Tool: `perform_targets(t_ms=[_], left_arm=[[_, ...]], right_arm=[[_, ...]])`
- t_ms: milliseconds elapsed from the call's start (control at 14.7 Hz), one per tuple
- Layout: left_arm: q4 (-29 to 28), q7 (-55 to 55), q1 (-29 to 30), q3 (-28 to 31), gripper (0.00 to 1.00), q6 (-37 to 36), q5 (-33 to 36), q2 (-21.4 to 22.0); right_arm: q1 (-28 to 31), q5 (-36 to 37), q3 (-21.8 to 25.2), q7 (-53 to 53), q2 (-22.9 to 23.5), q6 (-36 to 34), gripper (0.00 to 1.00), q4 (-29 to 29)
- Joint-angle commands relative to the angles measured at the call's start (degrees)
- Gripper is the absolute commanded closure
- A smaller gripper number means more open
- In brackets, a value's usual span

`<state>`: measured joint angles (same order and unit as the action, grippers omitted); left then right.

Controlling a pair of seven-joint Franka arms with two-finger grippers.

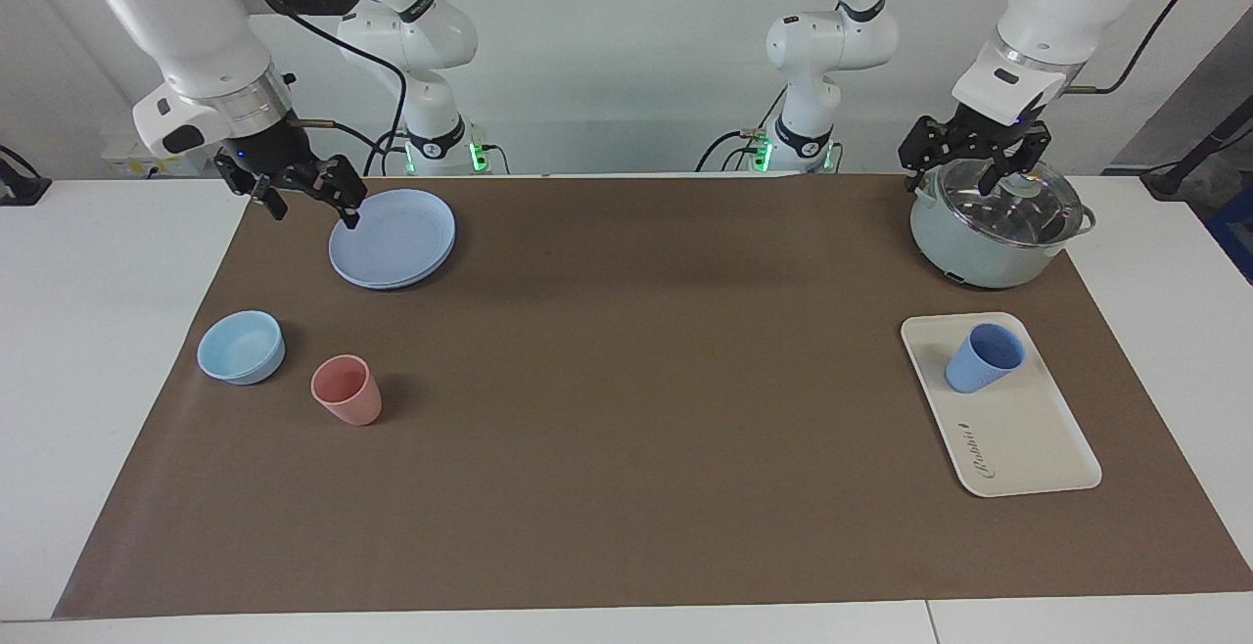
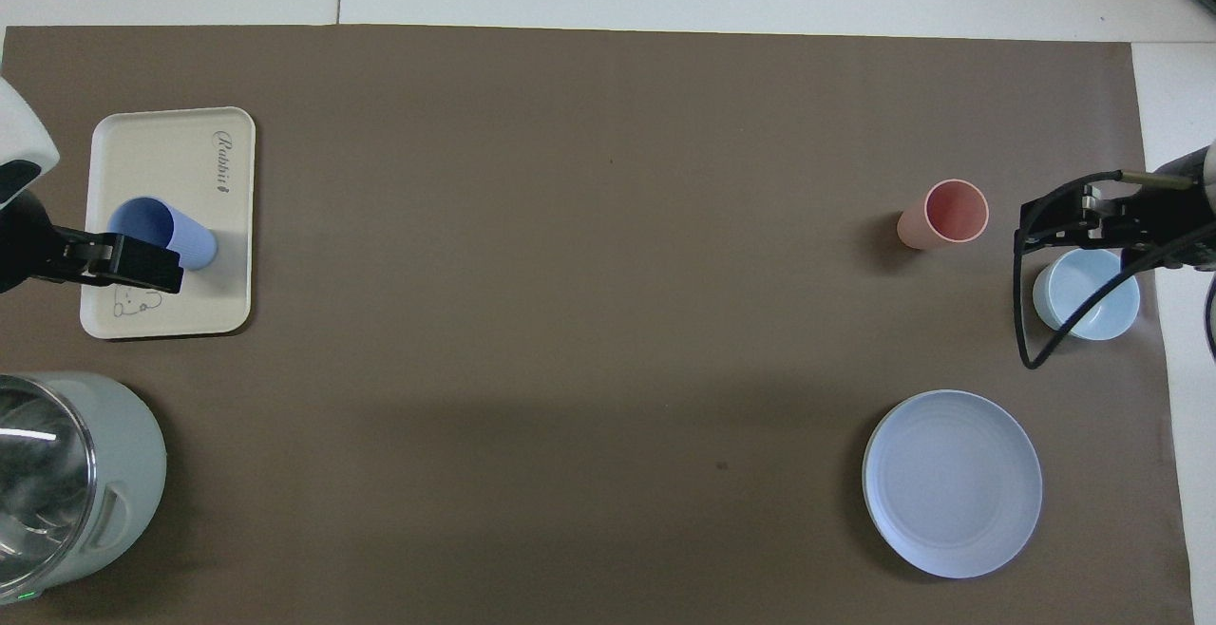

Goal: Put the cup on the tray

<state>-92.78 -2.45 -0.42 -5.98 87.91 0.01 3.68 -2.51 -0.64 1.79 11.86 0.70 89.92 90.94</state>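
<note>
Cup (image 1: 983,358) is seen standing upright on the tray (image 1: 1038,448), untouched. Left hand (image 1: 979,150) is raised near the tray, fingers apparently spread and empty. Right hand (image 1: 303,184), gripping nothing, is held near the pink cup. Placement is judged done. Counted: one tray, one pot, one plate, one bowl (image 1: 241,346), two cups, one of them pink (image 1: 347,390).

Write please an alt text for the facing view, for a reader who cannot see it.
A blue cup stands on a cream tray at the left arm's end of the table. The left gripper hangs near the tray, the right gripper near a pink cup.
</note>
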Motion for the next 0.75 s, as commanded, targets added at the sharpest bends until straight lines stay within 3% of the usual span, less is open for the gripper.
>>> perform_targets(t_ms=[0, 681], left_arm=[[-0.91, 0.52, -0.02, 0.09, 0.00, 1.03, -0.89, 0.62], [-0.91, 0.96, -0.46, 0.09, 0.00, 0.42, -0.98, 0.62]], right_arm=[[0.84, -0.24, -0.47, -0.87, -1.05, -0.62, 0.01, 0.82], [0.84, -0.24, -0.47, -1.22, -1.05, -0.71, 0.01, 0.91]])
